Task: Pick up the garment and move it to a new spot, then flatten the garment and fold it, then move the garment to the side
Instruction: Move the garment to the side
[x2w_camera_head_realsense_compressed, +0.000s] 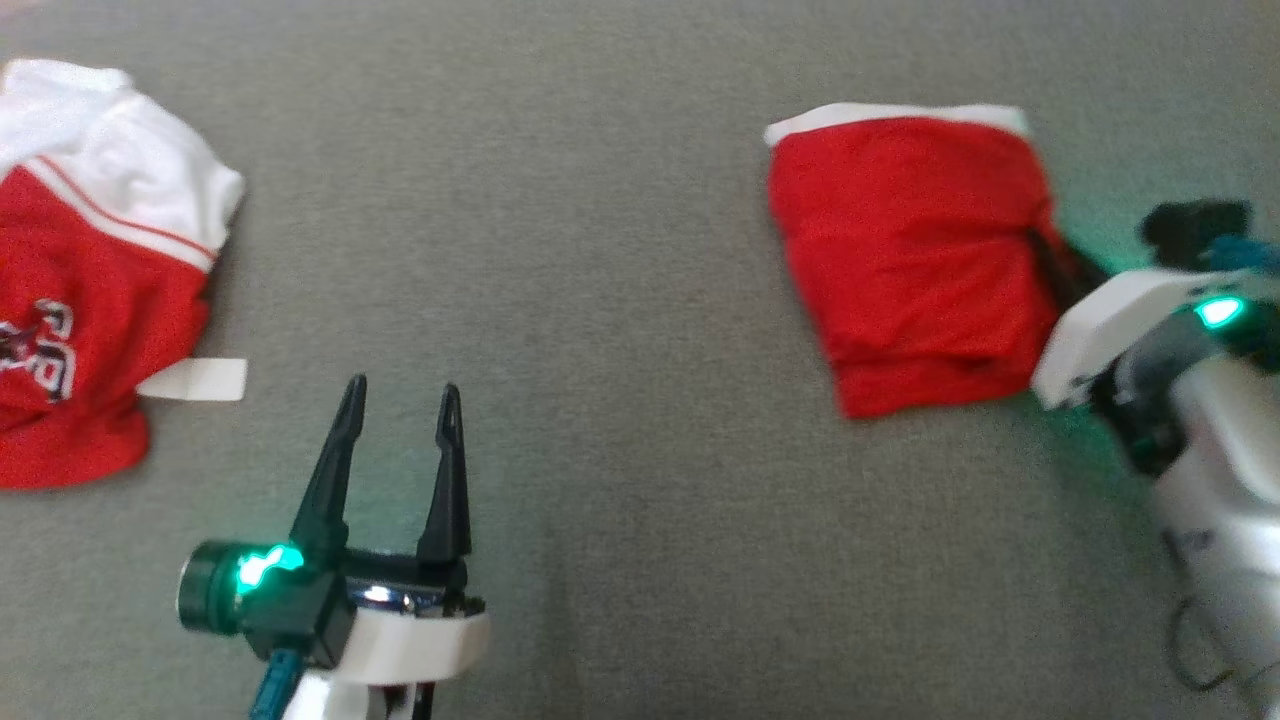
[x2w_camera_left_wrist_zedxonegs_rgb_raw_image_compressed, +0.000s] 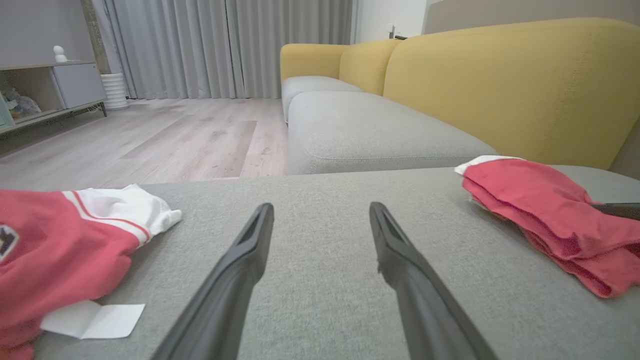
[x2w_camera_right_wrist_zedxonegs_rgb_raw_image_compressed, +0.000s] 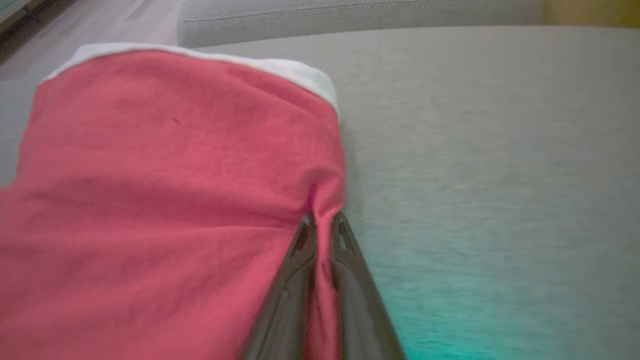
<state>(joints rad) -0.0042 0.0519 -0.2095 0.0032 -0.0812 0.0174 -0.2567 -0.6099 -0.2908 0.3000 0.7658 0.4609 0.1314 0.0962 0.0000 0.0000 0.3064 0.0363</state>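
Note:
The folded red garment (x2w_camera_head_realsense_compressed: 910, 260) with a white edge along its far side lies on the grey cushion (x2w_camera_head_realsense_compressed: 600, 250) at the right. My right gripper (x2w_camera_head_realsense_compressed: 1042, 250) reaches in from the right, and in the right wrist view its fingers are pinched shut on a ridge of red cloth at the right edge of the garment (x2w_camera_right_wrist_zedxonegs_rgb_raw_image_compressed: 165, 190), right gripper (x2w_camera_right_wrist_zedxonegs_rgb_raw_image_compressed: 322, 220). My left gripper (x2w_camera_head_realsense_compressed: 400, 395) stands open over bare cushion at the lower left, nothing between its fingers. In the left wrist view the left gripper (x2w_camera_left_wrist_zedxonegs_rgb_raw_image_compressed: 320, 210) points across the cushion, with the garment (x2w_camera_left_wrist_zedxonegs_rgb_raw_image_compressed: 540, 215) at the right.
A second red-and-white garment (x2w_camera_head_realsense_compressed: 90, 270) lies crumpled at the left edge, with a white label (x2w_camera_head_realsense_compressed: 195, 380) sticking out beside it. Beyond the cushion are a yellow sofa back (x2w_camera_left_wrist_zedxonegs_rgb_raw_image_compressed: 500, 85), more grey seats and a wooden floor (x2w_camera_left_wrist_zedxonegs_rgb_raw_image_compressed: 175, 135).

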